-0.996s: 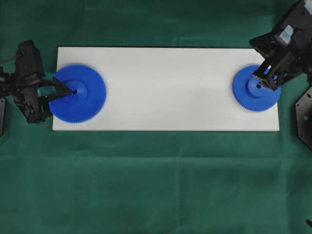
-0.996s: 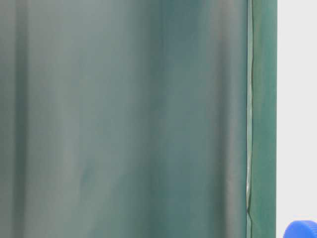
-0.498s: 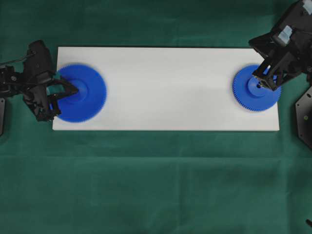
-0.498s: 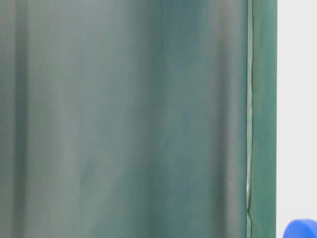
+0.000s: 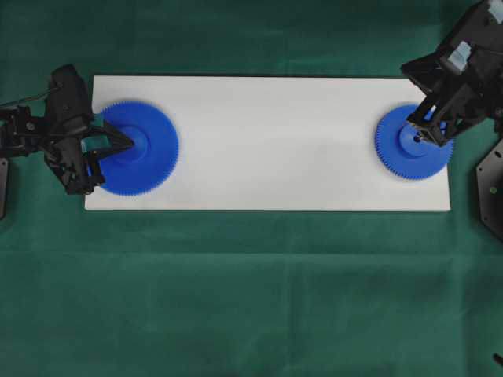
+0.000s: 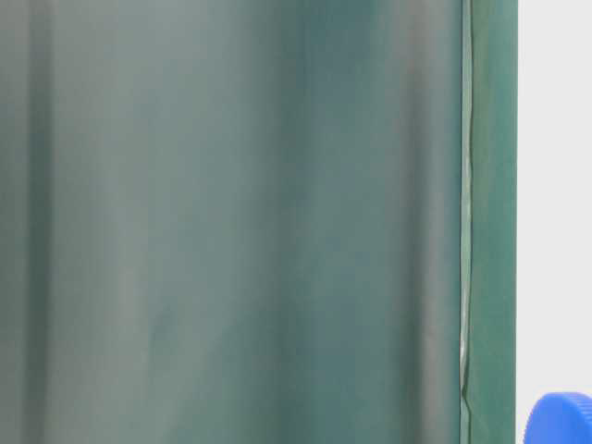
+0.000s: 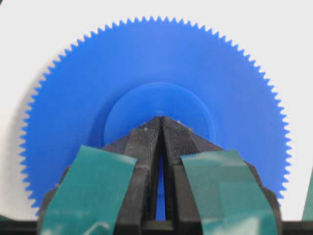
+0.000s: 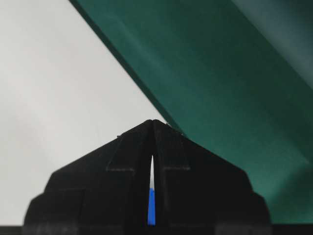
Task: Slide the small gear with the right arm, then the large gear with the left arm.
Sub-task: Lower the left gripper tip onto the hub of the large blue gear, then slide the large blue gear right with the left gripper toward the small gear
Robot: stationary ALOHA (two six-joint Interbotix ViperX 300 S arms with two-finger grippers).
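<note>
The large gear (image 5: 156, 149) lies at the left end of the white board (image 5: 275, 141). My left gripper (image 5: 127, 145) is shut, its joined tips resting on the gear's flat hub. In the left wrist view those tips (image 7: 161, 120) sit at the hub's centre, with the large gear (image 7: 161, 63) spreading beyond them. The small gear (image 5: 399, 153) lies at the board's right end, with my right gripper (image 5: 416, 133) shut and its tip above the raised hub. In the right wrist view the shut right gripper (image 8: 153, 122) hides the gear except for a blue sliver (image 8: 151, 208).
Green cloth (image 5: 251, 298) covers the table around the board. The board's long middle stretch between the two gears is bare white. At table level a blue gear edge (image 6: 560, 421) shows on the board (image 6: 555, 185). A black mount (image 5: 489, 188) sits at the right edge.
The left gripper has moved right with its tips on the large gear's hub, and the gear has slid a little to the right. The right arm and small gear are unchanged.
</note>
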